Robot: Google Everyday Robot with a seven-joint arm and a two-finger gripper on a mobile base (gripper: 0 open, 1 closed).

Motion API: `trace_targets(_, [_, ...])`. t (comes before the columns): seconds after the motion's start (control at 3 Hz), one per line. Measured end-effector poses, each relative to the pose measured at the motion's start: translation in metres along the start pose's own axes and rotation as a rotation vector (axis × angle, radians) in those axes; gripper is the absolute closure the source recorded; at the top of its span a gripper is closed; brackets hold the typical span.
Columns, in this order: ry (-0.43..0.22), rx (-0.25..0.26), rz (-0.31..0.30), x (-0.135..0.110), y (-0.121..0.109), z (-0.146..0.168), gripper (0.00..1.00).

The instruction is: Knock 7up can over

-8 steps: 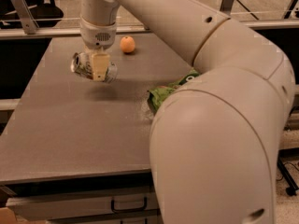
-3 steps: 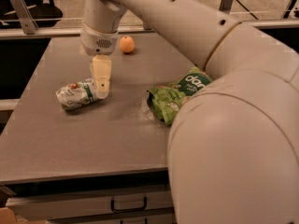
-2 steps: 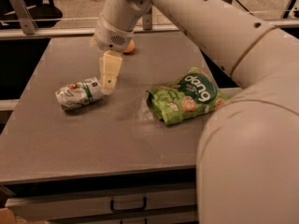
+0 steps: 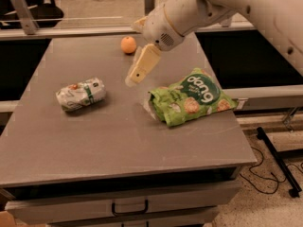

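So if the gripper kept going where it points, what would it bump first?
Probably the table, between the can and the bag; the gripper above it aims down-left, but depth is unclear.

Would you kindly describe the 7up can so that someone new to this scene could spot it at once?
On the grey table, look left of the pincer hanging above its middle. There the 7up can lies on its side, alone. It is silver-white with green markings, unlike the round orange at the far edge and the bigger green snack bag on the right.

Office or lab: grey drawer desk (image 4: 118, 145), swivel chair (image 4: 41, 11), floor cables (image 4: 253, 173), claw (image 4: 132, 78) above desk.
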State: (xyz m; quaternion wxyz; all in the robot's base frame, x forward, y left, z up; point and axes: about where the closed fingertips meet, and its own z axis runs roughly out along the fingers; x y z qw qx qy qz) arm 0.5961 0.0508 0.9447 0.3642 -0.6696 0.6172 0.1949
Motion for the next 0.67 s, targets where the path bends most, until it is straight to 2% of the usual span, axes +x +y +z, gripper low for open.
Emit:
trace_targets(0.33, [-0.016, 0.2, 0.119, 0.034, 0.01, -0.06, 0.0])
trace_targets(0.67, [0.0, 0.331, 0.18, 0.07, 0.004, -0.097, 0.0])
